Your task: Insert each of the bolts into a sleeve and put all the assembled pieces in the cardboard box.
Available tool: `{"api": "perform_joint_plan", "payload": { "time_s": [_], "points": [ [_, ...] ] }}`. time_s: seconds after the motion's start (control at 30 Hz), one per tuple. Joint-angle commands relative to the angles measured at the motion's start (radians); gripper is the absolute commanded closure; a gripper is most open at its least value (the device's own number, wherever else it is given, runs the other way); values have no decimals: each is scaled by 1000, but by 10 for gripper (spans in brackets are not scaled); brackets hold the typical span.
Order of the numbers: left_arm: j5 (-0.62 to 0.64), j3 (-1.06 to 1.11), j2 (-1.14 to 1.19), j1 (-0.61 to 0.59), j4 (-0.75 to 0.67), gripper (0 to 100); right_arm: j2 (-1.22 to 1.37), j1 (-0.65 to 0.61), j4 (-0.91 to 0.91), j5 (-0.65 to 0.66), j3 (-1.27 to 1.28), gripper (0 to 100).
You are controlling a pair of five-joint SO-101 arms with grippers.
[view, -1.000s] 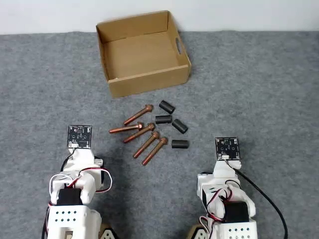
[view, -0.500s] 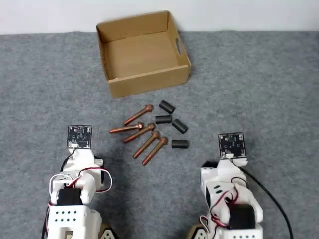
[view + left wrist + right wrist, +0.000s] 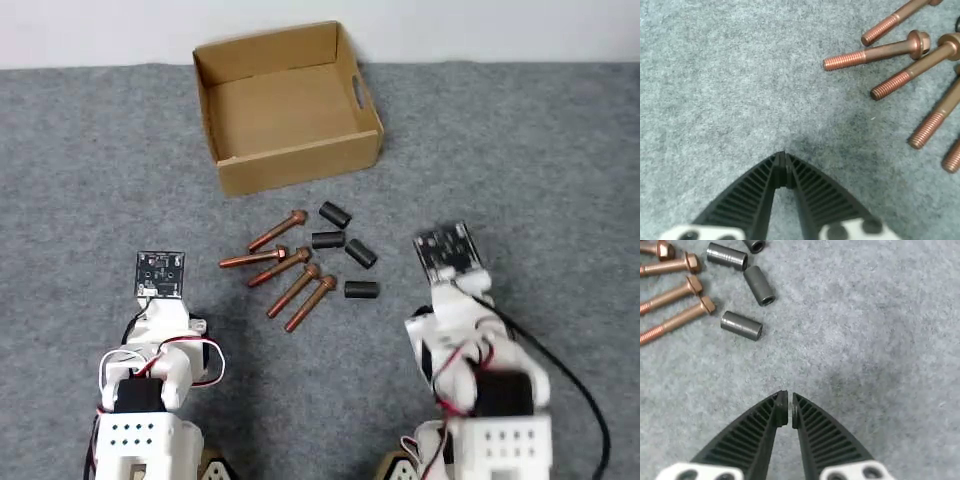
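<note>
Jaws all but pressed together, my right gripper [image 3: 788, 407] hangs nearest the dark cylindrical metal sleeve [image 3: 361, 290], lying crosswise mid-frame, left of my arm.

- The table [image 3: 540, 150] has a grey, felt-like top.
- A cardboard box [image 3: 300, 165] sits on it at the far side, open on top and turned slightly askew, with nothing inside.
- Five copper-coloured bolts [image 3: 279, 267] lie flat near the middle, fanned side by side, some touching.
- Four dark sleeves [image 3: 328, 240] lie on their sides just beside the bolt heads, each apart from the others.
</note>
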Motion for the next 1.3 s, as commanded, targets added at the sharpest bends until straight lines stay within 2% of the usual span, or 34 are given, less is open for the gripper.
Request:
{"api": "perform_joint_plan", "payload": {
  "time_s": [0.0, 0.17, 0.33, 0.4, 0.47, 0.63, 0.7, 1.03, 1.27],
  "points": [
    [-3, -4, 0, -2, -25, 995, 229, 4, -33, 140, -150, 990],
    [-3, -4, 0, -2, -25, 995, 493, -47, -30, 322, -307, 987],
    [-3, -4, 0, -2, -25, 995, 687, -104, -51, 611, -400, 987],
    [-3, -4, 0, -2, -25, 995, 751, -137, -54, 667, -433, 986],
    [-3, -4, 0, -2, -25, 995, 820, -171, -51, 680, -470, 965],
    [-3, -4, 0, -2, -25, 995, 977, -222, -44, 680, -582, 816],
    [-3, -4, 0, -2, -25, 995, 1030, -236, -44, 681, -618, 785],
    [-3, -4, 0, -2, -25, 995, 1237, -295, -45, 683, -735, 781],
    [-3, -4, 0, -2, -25, 995, 1395, -277, -53, 683, -807, 782]
  ]
}}
